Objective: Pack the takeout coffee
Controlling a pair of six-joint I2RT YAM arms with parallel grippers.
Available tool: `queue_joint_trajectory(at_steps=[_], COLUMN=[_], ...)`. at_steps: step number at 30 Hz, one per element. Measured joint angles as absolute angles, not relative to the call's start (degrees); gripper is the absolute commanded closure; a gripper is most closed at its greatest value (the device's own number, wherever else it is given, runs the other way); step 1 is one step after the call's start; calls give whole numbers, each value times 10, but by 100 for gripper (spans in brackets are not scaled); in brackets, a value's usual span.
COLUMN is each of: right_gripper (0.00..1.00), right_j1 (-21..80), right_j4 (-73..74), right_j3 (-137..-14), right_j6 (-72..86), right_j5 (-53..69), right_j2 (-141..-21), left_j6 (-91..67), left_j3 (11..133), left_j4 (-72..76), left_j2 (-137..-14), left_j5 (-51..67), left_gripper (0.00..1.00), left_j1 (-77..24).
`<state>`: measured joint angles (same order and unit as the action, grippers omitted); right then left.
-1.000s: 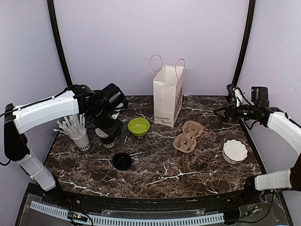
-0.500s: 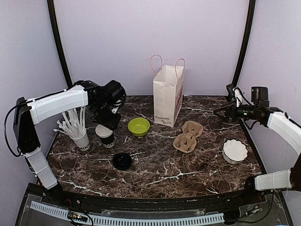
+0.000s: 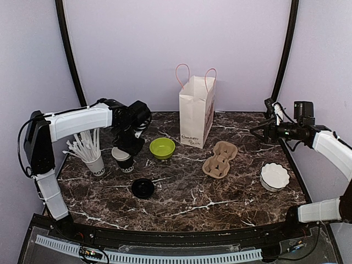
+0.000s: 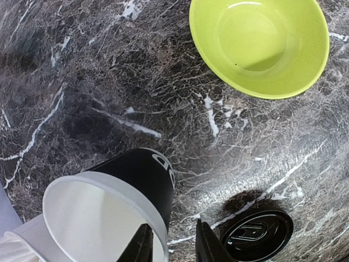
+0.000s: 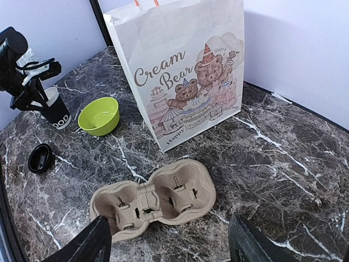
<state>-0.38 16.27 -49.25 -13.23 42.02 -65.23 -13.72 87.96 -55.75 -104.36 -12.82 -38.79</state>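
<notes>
- We see a dark marbled bench (image 3: 220, 192), with a white paper bag (image 3: 196, 113) upright at its far side.
- A cardboard cup carrier (image 3: 219, 159) lies to the right, in front of the bag.
- The black takeout cup (image 3: 123, 159) stands upright and uncovered between a cup of straws (image 3: 94, 165) and a lime-green bowl (image 3: 162, 147).
- Its black lid (image 3: 143, 188) lies apart, nearer the arms.
- The left fingers (image 4: 143, 246) hang at the cup's rim, narrowly parted, gripping nothing.
- The right fingers (image 5: 87, 245) stand wide apart and hold nothing.

The black paper cup (image 3: 123, 158), white inside, stands upright, uncovered; its round black lid (image 3: 143, 188) lies flat nearby.
</notes>
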Motion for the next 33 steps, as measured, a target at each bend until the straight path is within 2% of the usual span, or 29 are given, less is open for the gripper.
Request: queue_joint_trajectory(at_steps=[6, 14, 22, 27, 33], right_gripper=[30, 31, 31, 31, 31], right_j1=[-4, -4, -4, -4, -4], right_j4=[163, 163, 163, 162, 163], right_j3=[-493, -493, -493, -492, -488], right_j6=[-134, -135, -135, -135, -135], right_j5=[420, 422, 422, 423, 424], right_j2=[-652, -652, -653, -652, -652], left_j6=[-140, -126, -101, -87, -80], left_j3=[880, 928, 1128, 1149, 1149], left_j4=[-558, -595, -632, -640, -640], left_j2=[-1052, -1053, -1080, -1131, -1196], left_j5=[-132, -129, -126, -124, -113], left_gripper=[99, 100, 100, 100, 100], left_j1=[-385, -414, -610, -675, -691])
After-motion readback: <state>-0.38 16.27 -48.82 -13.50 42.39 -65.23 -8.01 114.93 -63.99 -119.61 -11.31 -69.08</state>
